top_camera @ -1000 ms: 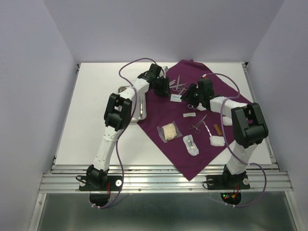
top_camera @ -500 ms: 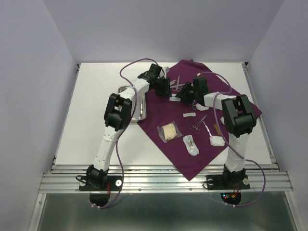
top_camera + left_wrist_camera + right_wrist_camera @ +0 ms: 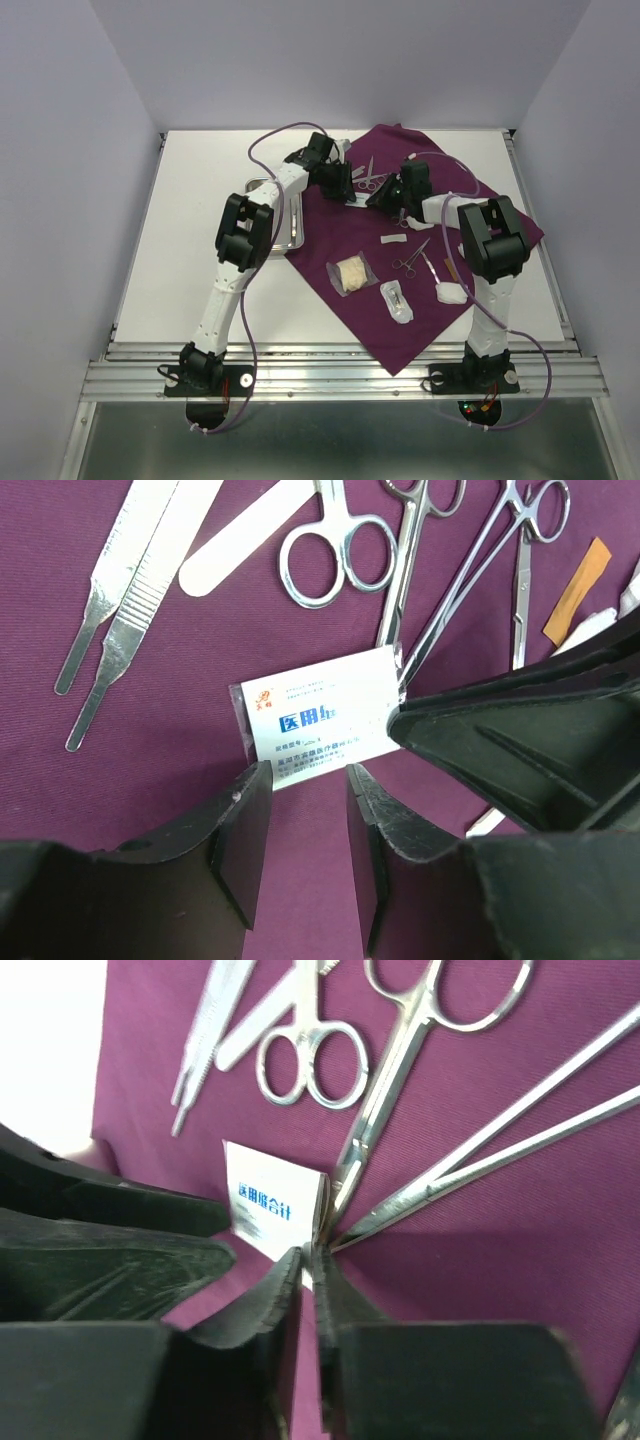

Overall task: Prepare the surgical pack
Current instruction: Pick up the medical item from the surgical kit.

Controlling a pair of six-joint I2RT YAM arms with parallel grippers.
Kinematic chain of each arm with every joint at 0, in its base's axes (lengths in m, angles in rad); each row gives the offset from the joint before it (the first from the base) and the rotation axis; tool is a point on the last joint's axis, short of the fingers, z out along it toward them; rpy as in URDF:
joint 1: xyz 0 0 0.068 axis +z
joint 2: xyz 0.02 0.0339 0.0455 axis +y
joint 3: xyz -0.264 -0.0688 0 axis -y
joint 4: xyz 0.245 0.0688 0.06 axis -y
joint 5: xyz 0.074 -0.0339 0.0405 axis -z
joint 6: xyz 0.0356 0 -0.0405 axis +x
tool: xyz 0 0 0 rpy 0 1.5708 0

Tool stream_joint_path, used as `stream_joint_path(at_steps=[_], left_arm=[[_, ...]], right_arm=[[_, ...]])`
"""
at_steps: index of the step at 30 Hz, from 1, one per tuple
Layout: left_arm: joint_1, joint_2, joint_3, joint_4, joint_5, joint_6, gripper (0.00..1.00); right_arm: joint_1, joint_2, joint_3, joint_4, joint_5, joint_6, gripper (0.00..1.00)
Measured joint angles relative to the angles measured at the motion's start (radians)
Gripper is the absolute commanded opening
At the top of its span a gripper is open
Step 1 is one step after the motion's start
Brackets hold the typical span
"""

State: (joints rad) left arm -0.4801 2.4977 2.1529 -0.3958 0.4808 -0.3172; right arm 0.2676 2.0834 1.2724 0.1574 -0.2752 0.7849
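Right hand (image 3: pixel 312 1262) nips the labelled packet (image 3: pixel 270 1210) by its edge — left hand (image 3: pixel 306 785) half-open beside it

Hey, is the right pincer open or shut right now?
Shut. The right pincer pinches the edge of the white labelled packet, jaws almost touching.

White table (image 3: pixel 190 260), flat matte top, w/ metal edging (image 3: pixel 562 290) along R side. Ribbed aluminium rails (image 3: pixel 340 375) run L to R across near edge. Pale lilac walls on 3 sides: back (image 3: pixel 340 60), L (image 3: pixel 60 200), R (image 3: pixel 600 150). Grey shiny panel (image 3: pixel 340 440) below rails.
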Motion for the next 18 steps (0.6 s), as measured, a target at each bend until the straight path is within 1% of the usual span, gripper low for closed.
stream_joint_path(at_steps=[1,7,10,12,18], left_arm=[[0.000,0.002,0.000,0.000,0.002,0.000,0.46],[0.005,0.007,0.000,0.002,0.008,0.002,0.46],[0.006,0.004,-0.019,0.018,0.008,0.001,0.48],[0.012,-0.019,-0.064,0.047,0.013,-0.003,0.49],[0.053,-0.093,-0.171,0.051,0.016,-0.007,0.54]], right_arm=[[0.000,0.000,-0.003,0.010,-0.003,0.001,0.01],[0.000,-0.001,-0.021,0.053,-0.021,0.009,0.01],[0.000,-0.003,-0.037,0.069,-0.021,0.009,0.01],[0.000,-0.010,-0.053,0.080,-0.022,0.009,0.01],[0.000,-0.061,-0.094,0.092,-0.028,0.009,0.01]])
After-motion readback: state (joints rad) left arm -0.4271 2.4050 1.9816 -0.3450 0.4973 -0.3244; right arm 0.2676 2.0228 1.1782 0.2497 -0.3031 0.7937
